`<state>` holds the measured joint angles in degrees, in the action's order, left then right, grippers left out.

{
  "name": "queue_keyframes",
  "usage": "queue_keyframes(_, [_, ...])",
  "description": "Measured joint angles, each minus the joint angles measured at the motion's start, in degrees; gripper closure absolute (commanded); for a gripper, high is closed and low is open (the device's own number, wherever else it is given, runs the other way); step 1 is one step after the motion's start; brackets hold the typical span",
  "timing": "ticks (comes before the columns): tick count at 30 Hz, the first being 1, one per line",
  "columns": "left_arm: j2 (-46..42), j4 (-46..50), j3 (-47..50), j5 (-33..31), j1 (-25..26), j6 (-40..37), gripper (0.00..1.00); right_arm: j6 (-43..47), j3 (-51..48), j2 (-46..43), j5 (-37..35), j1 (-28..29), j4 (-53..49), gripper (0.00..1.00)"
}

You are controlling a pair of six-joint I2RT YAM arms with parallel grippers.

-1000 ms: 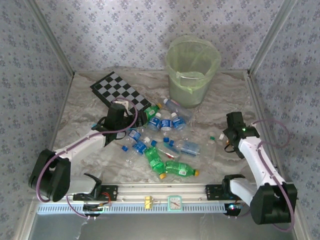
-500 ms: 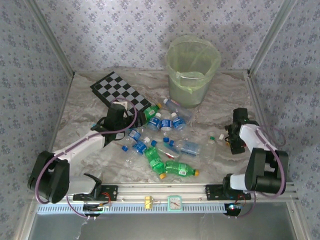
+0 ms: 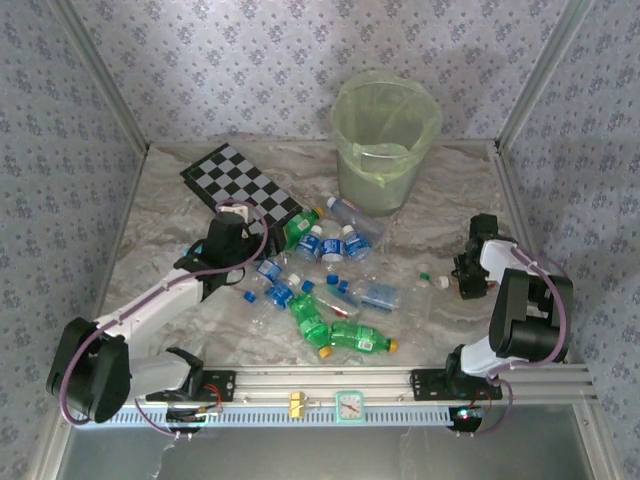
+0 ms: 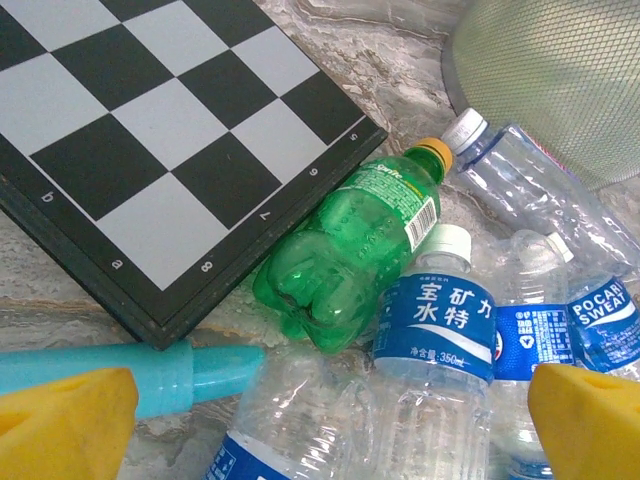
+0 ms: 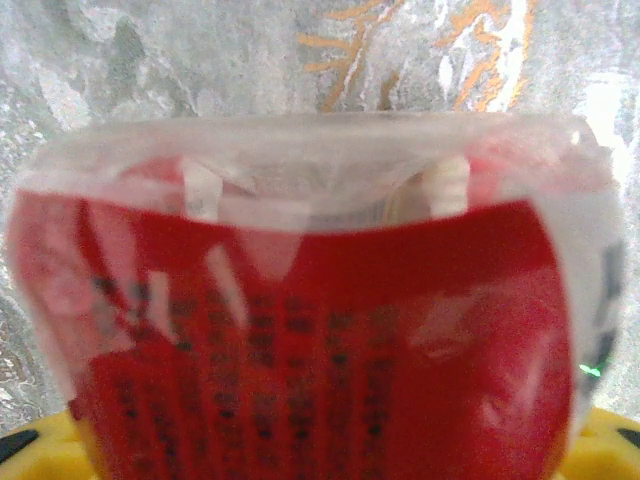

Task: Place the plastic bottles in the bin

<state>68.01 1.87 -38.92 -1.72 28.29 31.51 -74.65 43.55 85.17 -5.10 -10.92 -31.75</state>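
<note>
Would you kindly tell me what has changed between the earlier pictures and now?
The right arm moved down to the table top, and the right gripper narrowed around a red-labelled clear container. The left gripper, open, shifted slightly left. The plastic bottles and bin stayed put.

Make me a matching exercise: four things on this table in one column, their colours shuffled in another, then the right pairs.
Things:
1. bin
2. checkered board
3. bottle beside the board's corner
4. pen-like stick

Colours:
A. teal
B. green with a yellow cap
C. pale yellow-green, see-through
D. black and white

Pairs: 1-C, 2-D, 3-B, 4-A
</note>
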Motion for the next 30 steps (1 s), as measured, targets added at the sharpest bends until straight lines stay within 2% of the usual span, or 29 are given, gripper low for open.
queue_keyframes(6, [-0.44, 0.13, 0.04, -0.79, 0.00, -0.04, 0.00, 0.46, 0.07, -0.02, 0.17, 0.00, -0.07, 0.54])
queue_keyframes(10, [-0.48, 1.03, 0.04, -2.45, 0.00, -0.07, 0.00, 2.93, 0.68, -0.02, 1.77, -0.66, -0.68, 0.61])
queue_keyframes(17, [-0.96, 3.15, 0.09, -5.44, -1.29, 0.74, 0.00, 13.27, 5.66, -1.18, 10.16, -0.79, 4.46, 0.60])
queue_keyframes(24, [-1.33, 4.57, 1.40, -6.51, -6.32, 3.91, 0.00, 22.80, 8.46, -10.05, 18.45, -0.79, 11.74, 0.61])
queue_keyframes(30, [-2.54, 5.66, 3.02, -6.60, -7.67, 5.05, 0.00, 29.88, 19.93, -12.44, 22.38, 0.68, 12.81, 0.66])
